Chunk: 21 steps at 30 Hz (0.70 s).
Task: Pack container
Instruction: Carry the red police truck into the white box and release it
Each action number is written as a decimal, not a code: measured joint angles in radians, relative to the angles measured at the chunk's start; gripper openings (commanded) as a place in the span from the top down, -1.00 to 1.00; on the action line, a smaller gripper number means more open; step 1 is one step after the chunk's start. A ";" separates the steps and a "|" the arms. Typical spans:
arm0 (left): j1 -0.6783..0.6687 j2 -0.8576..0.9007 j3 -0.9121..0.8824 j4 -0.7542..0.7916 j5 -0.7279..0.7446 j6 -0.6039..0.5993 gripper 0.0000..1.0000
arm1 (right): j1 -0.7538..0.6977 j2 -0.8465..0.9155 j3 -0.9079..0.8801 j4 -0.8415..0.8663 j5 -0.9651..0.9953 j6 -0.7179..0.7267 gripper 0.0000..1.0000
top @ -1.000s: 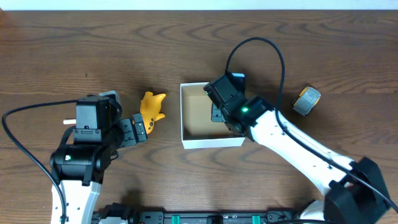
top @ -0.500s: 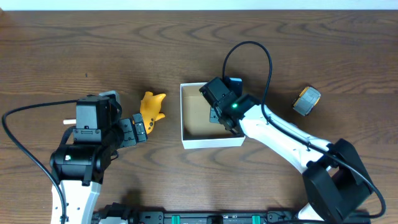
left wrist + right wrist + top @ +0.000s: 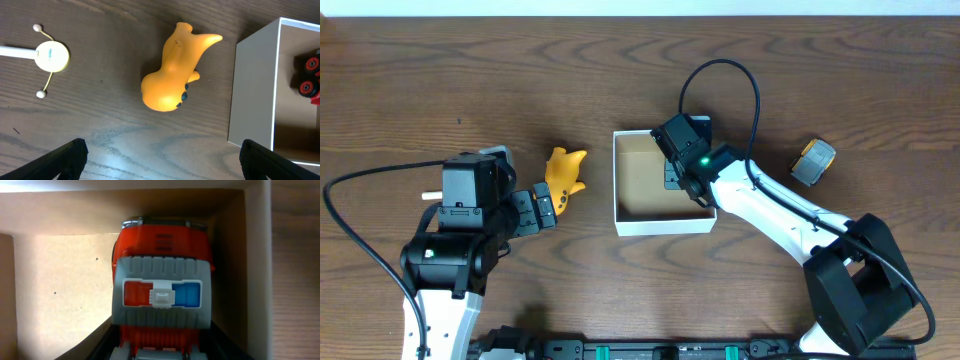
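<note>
Shifted since last frame: right fingers (image 3: 90,347), now at container (image 3: 660,227) corner, flanking truck (image 3: 162,295); grip indiscernible. Left fingers (image 3: 70,155): spread wide, empty. Yellow toy (image 3: 175,70): ahead, between them, long axis slanted; left arm nearer.

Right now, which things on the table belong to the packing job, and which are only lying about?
Job: container; red toy truck inside it, at the right claw; yellow toy left of it, probably next.
Lying about, it seems: grey and yellow object at the far right; white disc on a stick at the left.
</note>
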State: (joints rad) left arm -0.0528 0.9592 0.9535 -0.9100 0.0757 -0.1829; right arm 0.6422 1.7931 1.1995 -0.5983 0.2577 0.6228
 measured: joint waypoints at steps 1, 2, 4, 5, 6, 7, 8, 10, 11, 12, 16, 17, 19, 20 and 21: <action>0.000 0.000 0.000 0.000 0.000 0.000 -0.96 | 0.000 0.000 0.000 0.000 0.000 -0.005 0.40; 0.000 0.000 0.000 0.000 0.000 0.000 -0.96 | 0.000 0.000 0.000 0.000 0.000 -0.008 0.38; 0.000 0.000 0.000 0.000 0.000 0.000 -0.96 | 0.000 0.000 0.000 0.000 0.000 -0.014 0.24; 0.000 0.000 0.000 0.000 0.000 0.000 -0.96 | 0.000 0.000 0.000 0.000 0.000 -0.016 0.14; 0.000 0.000 0.000 0.000 0.000 0.000 -0.96 | 0.000 0.000 0.000 0.000 0.000 -0.018 0.09; 0.000 0.000 0.000 0.000 0.000 0.000 -0.96 | 0.000 0.000 0.000 0.000 0.000 -0.018 0.07; 0.000 0.000 0.000 0.000 0.000 0.000 -0.96 | 0.000 0.000 0.000 0.000 0.000 -0.021 0.04; 0.000 0.000 0.000 0.000 0.000 0.000 -0.96 | 0.000 0.000 0.000 0.001 -0.001 -0.024 -0.10; 0.000 0.000 0.000 0.000 0.000 0.000 -0.96 | 0.000 0.000 0.000 0.001 -0.001 -0.026 -0.12; 0.000 0.000 0.000 0.000 0.000 0.000 -0.96 | 0.000 0.000 0.000 0.001 -0.001 -0.029 -0.13; 0.000 0.000 0.000 0.000 0.000 0.000 -0.96 | 0.000 0.000 0.000 0.002 0.000 -0.032 -0.19; 0.000 0.000 0.000 0.000 0.000 0.000 -0.96 | 0.000 0.000 0.000 0.002 0.000 -0.031 -0.21; 0.000 0.000 0.000 0.000 0.000 0.000 -0.96 | 0.000 0.000 0.000 0.003 0.000 -0.032 -0.22; 0.000 0.000 0.000 0.000 0.000 0.000 -0.96 | 0.000 0.000 0.000 0.003 0.000 -0.032 -0.22; 0.000 0.000 0.000 0.000 0.000 0.000 -0.96 | 0.000 0.000 0.000 0.003 0.000 -0.032 -0.22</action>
State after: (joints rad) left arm -0.0528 0.9596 0.9535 -0.9100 0.0757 -0.1829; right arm 0.6422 1.7931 1.1995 -0.5953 0.2581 0.5907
